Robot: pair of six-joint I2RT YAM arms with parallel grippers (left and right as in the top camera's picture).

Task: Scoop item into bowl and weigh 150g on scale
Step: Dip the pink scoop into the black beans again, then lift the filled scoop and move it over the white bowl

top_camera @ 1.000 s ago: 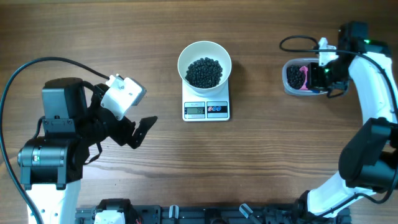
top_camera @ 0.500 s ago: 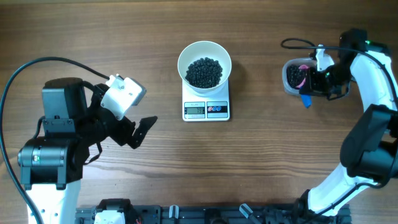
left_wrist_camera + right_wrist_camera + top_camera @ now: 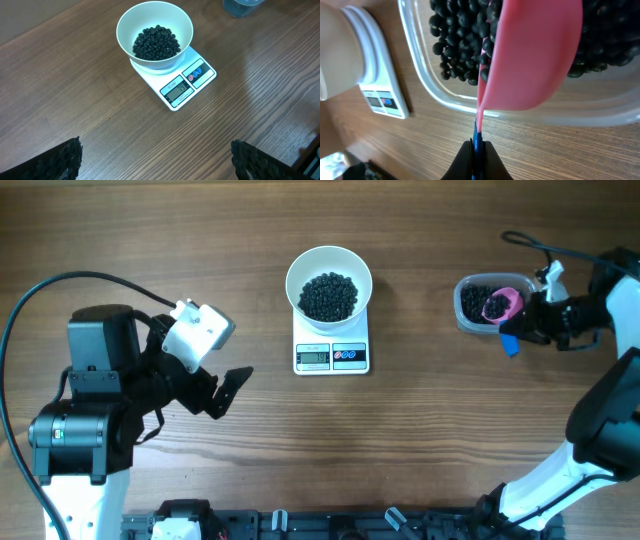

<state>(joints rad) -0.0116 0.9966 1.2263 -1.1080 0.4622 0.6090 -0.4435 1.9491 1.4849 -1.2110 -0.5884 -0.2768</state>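
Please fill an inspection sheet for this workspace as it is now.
Surface: brown wooden table, no spilled beads seen.
Job's things: round white bowl of tiny black beads on small white digital scale; clear plastic tub of beads at right.
Clutter: nothing seen.
Grippers: left gripper open, empty; right gripper shut on pink plastic scoop over tub.
Cables: black cable loops at left; second black cable at right.
Surroundings: black rail along table's near edge.
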